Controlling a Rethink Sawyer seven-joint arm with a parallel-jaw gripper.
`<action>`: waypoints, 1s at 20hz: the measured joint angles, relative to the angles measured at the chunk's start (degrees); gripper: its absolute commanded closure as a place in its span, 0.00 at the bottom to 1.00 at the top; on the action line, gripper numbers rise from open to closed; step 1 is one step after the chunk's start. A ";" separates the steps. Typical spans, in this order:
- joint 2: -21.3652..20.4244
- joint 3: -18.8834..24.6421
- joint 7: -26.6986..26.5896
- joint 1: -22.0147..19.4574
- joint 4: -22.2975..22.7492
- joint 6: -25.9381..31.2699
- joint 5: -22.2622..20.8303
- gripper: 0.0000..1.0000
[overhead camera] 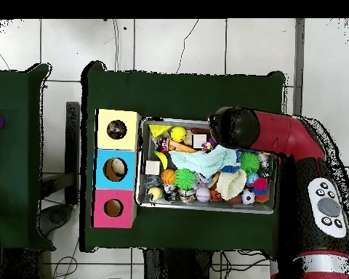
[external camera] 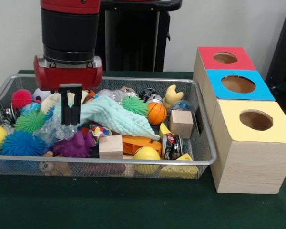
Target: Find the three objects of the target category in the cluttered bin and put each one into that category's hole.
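The wire mesh bin [external camera: 133,162] is full of toys; it also shows in the overhead view [overhead camera: 206,209]. My gripper [external camera: 70,113] hangs over the bin's left part, just above a clear plastic bag [external camera: 55,126] and a purple toy [external camera: 76,144]. Its black fingers [external camera: 66,109] stand close together and hold nothing. A small multicoloured knotted thing [external camera: 101,130], perhaps a rope ball, peeks out under a teal cloth [external camera: 117,117]. I see no other rope ball. In the overhead view the arm's head [overhead camera: 235,131] hides the gripper.
Three wooden boxes with round holes stand beside the bin: red top [external camera: 225,58], blue top [external camera: 238,84], yellow top [external camera: 256,120]. In the bin lie spiky balls [external camera: 30,121], a small basketball [external camera: 156,113], wood blocks [external camera: 110,146], yellow balls [external camera: 147,155] and a can [external camera: 172,145].
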 measured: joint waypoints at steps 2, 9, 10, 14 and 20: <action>-0.34 -0.26 0.02 0.15 0.97 -0.91 0.61 1.00; -2.03 -0.85 0.04 0.26 6.52 -4.34 3.12 1.00; -2.25 -0.88 0.04 0.26 7.27 -4.80 3.24 1.00; -3.13 -1.12 0.04 0.28 10.97 -7.31 3.86 1.00; -2.22 -1.16 0.04 -0.29 12.88 -10.66 3.90 1.00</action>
